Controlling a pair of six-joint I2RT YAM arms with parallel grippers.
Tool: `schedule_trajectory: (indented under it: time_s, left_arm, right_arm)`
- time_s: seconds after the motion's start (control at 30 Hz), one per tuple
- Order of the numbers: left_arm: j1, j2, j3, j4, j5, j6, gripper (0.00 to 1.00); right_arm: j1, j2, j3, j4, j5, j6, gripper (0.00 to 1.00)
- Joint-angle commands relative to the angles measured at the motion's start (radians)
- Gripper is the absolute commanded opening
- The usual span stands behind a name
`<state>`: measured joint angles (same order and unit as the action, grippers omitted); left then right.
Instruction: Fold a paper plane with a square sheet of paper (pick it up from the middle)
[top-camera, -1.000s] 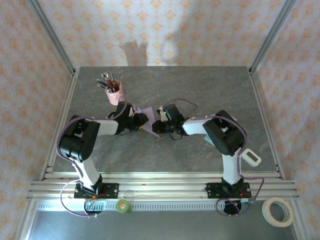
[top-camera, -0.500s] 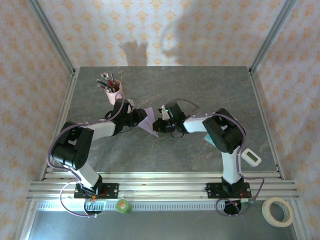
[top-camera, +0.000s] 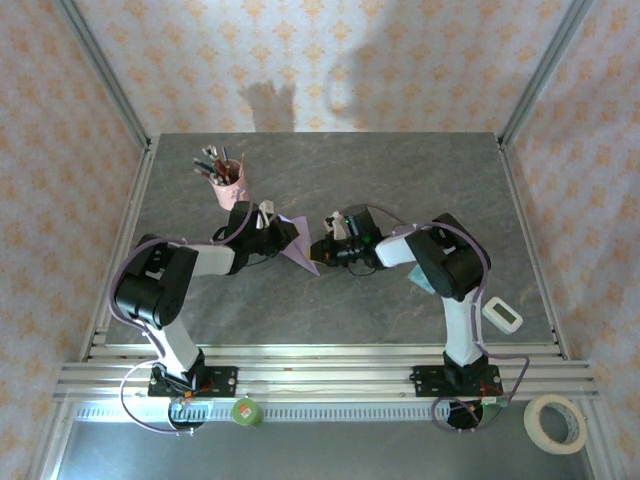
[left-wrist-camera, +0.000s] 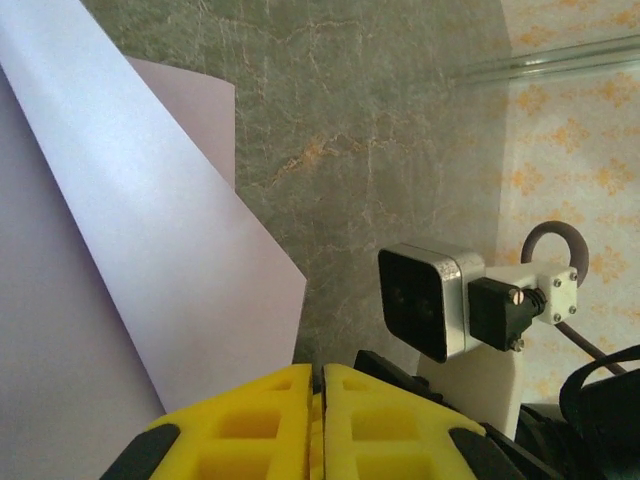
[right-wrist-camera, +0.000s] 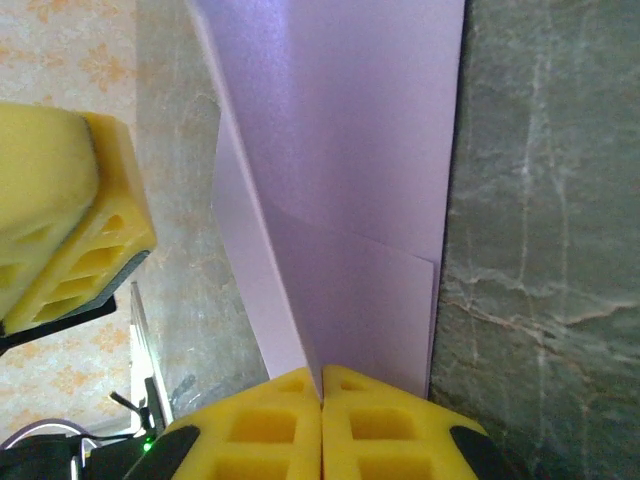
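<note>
The square sheet of paper (top-camera: 299, 247), pale lilac and folded into layered panels, rests on the grey table (top-camera: 400, 180) between both arms. My right gripper (right-wrist-camera: 322, 375) is shut on its folded lower edge, the paper (right-wrist-camera: 350, 170) rising from between the yellow fingers. In the top view the right gripper (top-camera: 322, 250) sits at the paper's right side. My left gripper (left-wrist-camera: 320, 372) has its jaws together beside the paper (left-wrist-camera: 130, 250), whose edge runs down to the left finger. I cannot tell whether it pinches the paper. From above, the left gripper (top-camera: 286, 237) is at the sheet's upper left.
A pink pen cup (top-camera: 228, 190) stands at the back left, close to the left arm. A white device with a small screen lies near the right edge. A tape roll (top-camera: 556, 422) and a green object (top-camera: 245, 411) sit in front of the rail. The back of the table is free.
The left arm's elbow swung out and came back while its gripper stayed at the paper's upper left. The right gripper turned almost in place, and the paper stayed about where it was.
</note>
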<state>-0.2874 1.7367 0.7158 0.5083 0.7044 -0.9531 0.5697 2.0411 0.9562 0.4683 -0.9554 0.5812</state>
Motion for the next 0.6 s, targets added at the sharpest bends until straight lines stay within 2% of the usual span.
schedule_trajectory:
  time_s: [0.0, 0.57]
  left_arm:
    - [0.001, 0.032, 0.005, 0.062, 0.044, -0.014, 0.12]
    - [-0.015, 0.11, 0.061, 0.058, 0.093, -0.006, 0.12]
  right_arm:
    - [-0.013, 0.017, -0.025, 0.047, -0.042, 0.023, 0.07]
    - [-0.028, 0.036, -0.033, 0.041, -0.058, 0.027, 0.09]
